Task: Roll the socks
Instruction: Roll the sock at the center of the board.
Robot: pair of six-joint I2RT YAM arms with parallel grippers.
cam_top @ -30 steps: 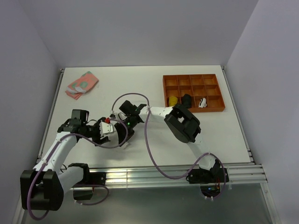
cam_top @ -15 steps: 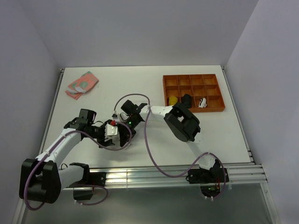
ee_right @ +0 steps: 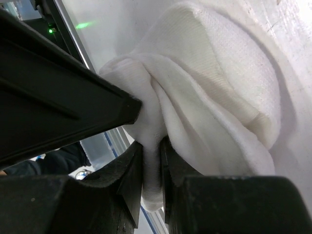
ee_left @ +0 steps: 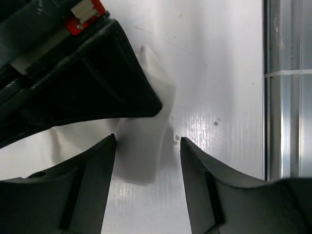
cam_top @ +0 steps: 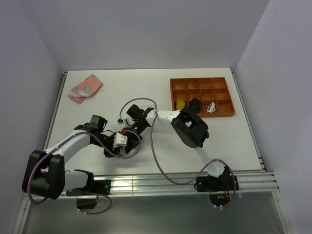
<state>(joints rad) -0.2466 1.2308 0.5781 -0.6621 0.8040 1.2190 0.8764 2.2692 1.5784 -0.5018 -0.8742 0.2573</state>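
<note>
A plain white sock (ee_right: 219,83) lies bunched on the white table. My right gripper (ee_right: 151,146) is shut on a fold of it, and the fabric bulges out above the fingers. In the left wrist view the sock's end (ee_left: 163,92) lies flat, partly under the right gripper's black finger (ee_left: 97,87). My left gripper (ee_left: 147,140) stands open just over that end, one finger on each side, touching nothing. Seen from above, the left gripper (cam_top: 127,145) and right gripper (cam_top: 132,129) meet near the table's front middle and hide the sock.
An orange divided tray (cam_top: 201,79) sits at the back right with a yellow item (cam_top: 181,105) and a small white-and-black item (cam_top: 211,107) in it. A pink and green cloth (cam_top: 85,87) lies at the back left. The metal rail (ee_left: 287,97) runs along the near edge.
My left gripper has moved right, up to the right gripper and the sock's end, and its jaws have narrowed a little. The right gripper has kept its hold and barely moved.
</note>
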